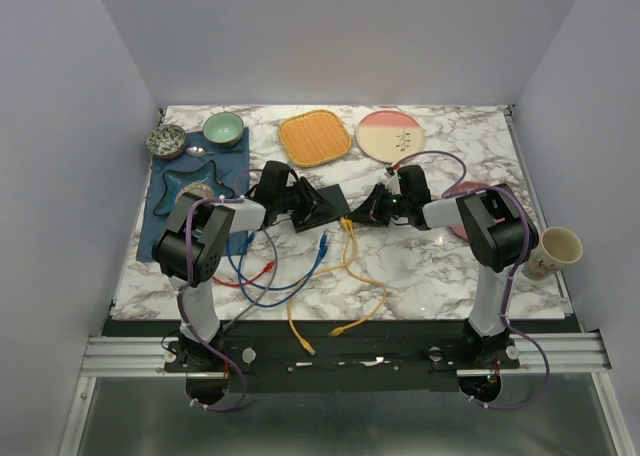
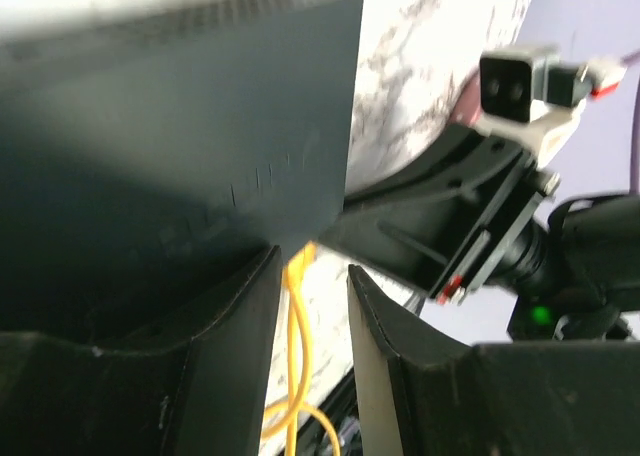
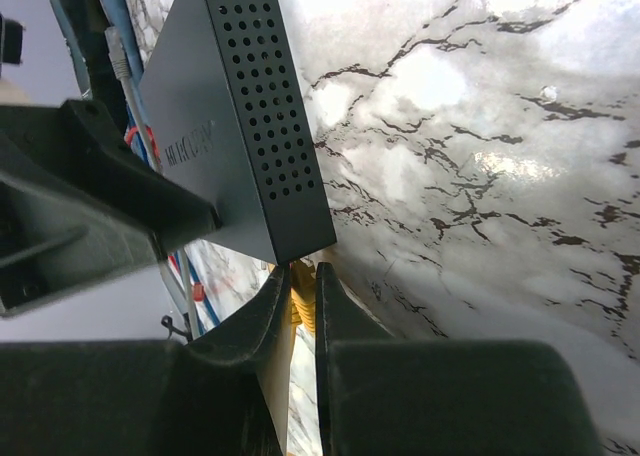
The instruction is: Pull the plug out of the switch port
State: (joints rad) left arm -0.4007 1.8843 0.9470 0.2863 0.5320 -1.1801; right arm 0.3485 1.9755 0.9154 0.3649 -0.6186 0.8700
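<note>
left claw point(image 2: 312, 276): empty, over switch point(image 1: 318, 204) | right claw point(image 3: 303, 286): pinching yellow cable point(image 1: 352, 251)

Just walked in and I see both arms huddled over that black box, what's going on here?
The two arms are working on unplugging a cable. The left gripper is over the switch, which lies on the marble table. The right gripper has its jaws nearly closed around the yellow plug at the switch's lower edge. The plug looks still seated, so the pull is not yet done. More cables trail loose toward the near edge.
</note>
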